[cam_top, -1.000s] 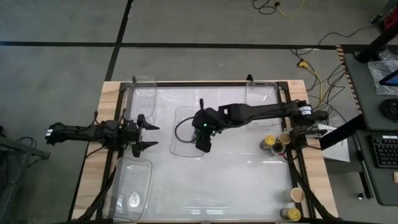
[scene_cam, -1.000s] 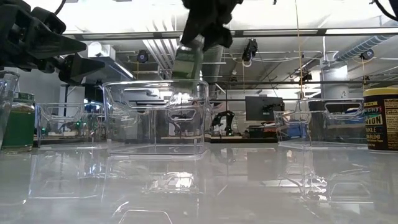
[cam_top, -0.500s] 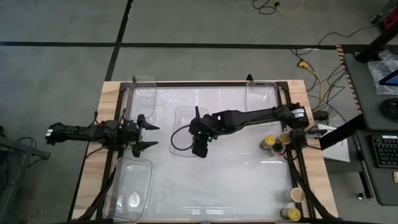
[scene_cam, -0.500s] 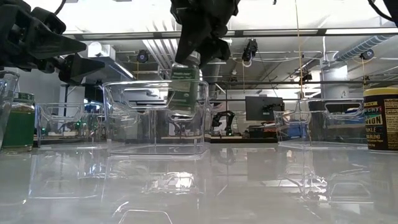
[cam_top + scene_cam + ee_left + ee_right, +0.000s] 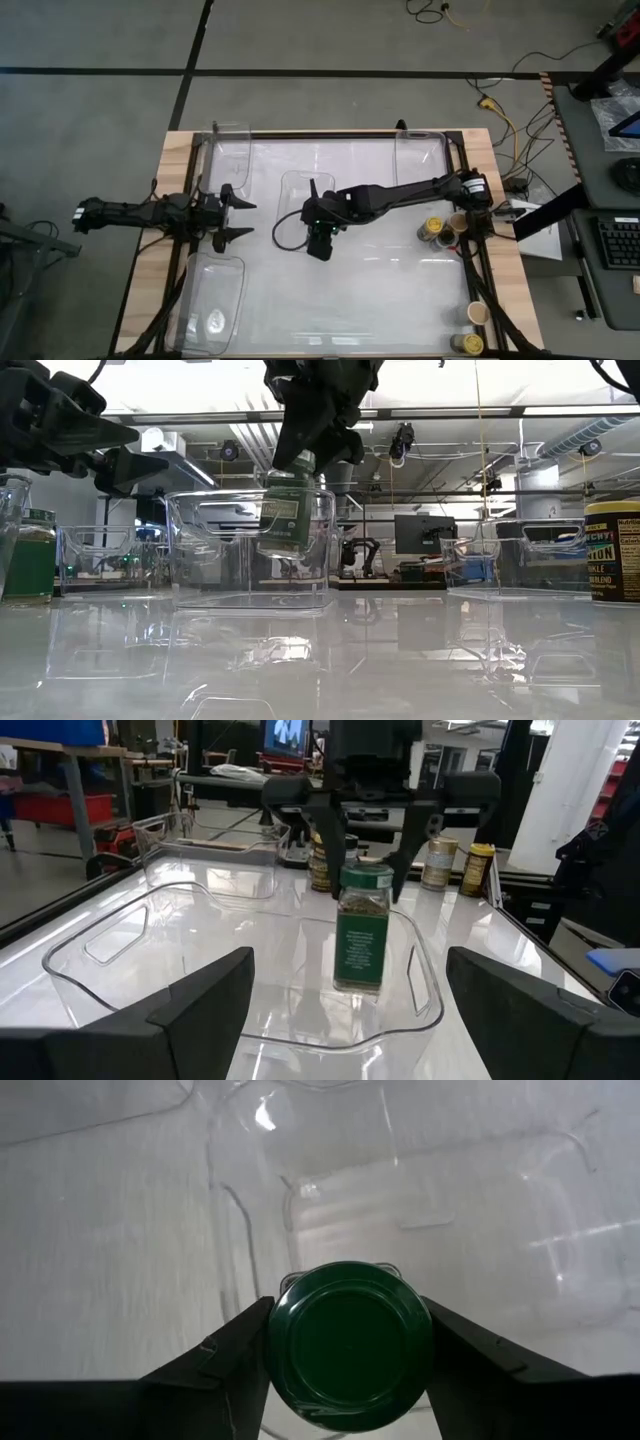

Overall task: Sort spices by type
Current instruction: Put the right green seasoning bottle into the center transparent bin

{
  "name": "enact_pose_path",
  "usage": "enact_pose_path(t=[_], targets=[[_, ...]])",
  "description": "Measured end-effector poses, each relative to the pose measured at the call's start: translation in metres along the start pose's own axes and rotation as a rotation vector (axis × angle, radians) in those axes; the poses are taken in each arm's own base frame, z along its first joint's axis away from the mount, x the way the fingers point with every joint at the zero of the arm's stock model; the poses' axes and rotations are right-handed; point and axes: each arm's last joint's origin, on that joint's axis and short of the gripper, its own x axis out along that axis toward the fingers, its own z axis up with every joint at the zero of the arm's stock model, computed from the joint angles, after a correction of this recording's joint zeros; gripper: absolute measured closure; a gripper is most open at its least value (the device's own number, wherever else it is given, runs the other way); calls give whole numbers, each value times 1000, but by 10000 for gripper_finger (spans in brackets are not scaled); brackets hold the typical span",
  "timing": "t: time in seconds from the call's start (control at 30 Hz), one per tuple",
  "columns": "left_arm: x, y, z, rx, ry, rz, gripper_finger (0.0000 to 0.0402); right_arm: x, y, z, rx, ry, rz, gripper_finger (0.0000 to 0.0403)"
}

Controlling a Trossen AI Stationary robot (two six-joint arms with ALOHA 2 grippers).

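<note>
Green-lidded jar (image 5: 286, 510): your right gripper (image 5: 316, 448) clamps its lid, inside the centre bin (image 5: 250, 598), above the floor. Left gripper (image 5: 228, 212) idle, wide open. Five jars (image 5: 433, 230) remain unsorted.

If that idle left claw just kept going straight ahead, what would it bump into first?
Probably the near wall of the middle clear bin in front of the open left gripper, then the green-lidded jar that the right gripper holds inside it; depth is uncertain.

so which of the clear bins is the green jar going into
The middle bin, mid-table: the right gripper holds the green-lidded jar inside its walls; the corner bins have no arm over them.
</note>
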Motion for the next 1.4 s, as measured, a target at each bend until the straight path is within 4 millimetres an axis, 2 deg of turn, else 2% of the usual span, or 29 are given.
enact_pose_path(t=[0.43,1.0,1.4], targets=[[0,0,0,0,2,0,86,24,-2,-5,-33,47,-29,196],[0,0,0,0,5,1,86,33,-17,-13,-58,84,-102,199],[0,0,0,0,5,0,86,43,-19,-19,-60,72,-97,195]])
